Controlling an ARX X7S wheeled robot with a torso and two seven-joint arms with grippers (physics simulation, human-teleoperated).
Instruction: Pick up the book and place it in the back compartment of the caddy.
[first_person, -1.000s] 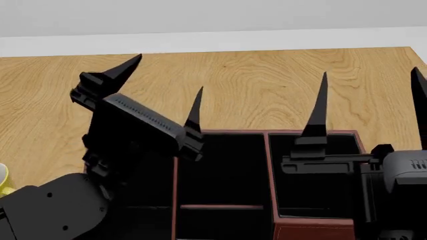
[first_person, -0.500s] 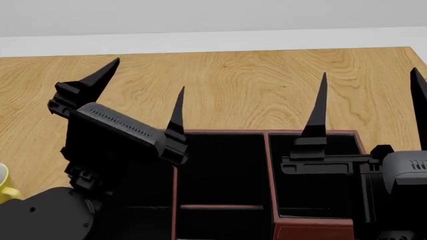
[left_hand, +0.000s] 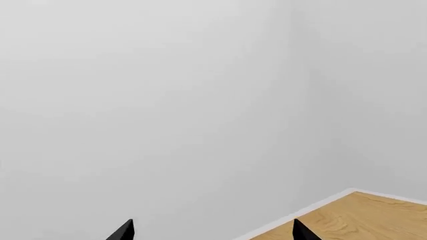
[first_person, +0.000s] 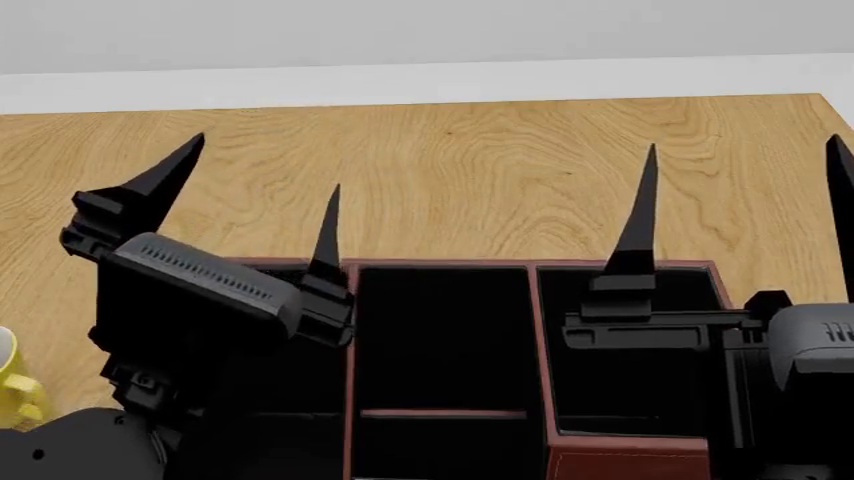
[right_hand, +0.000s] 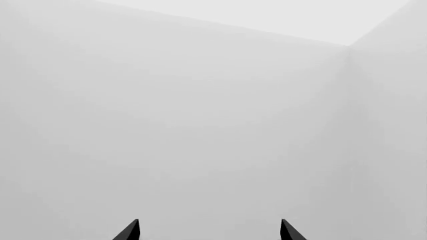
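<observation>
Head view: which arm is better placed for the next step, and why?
Left, tentatively. No book shows; left gripper and right gripper are open above the caddy, left nearer the side with the mug.

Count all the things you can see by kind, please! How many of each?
Grippers: 2, left gripper and right gripper, both open
Caddy: 1
Yellow mug: 1
Table: 1
Book: 0 in view
Total: 5

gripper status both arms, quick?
Left gripper: open, fingers spread, holding nothing.
Right gripper: open, fingers wide apart, holding nothing.
</observation>
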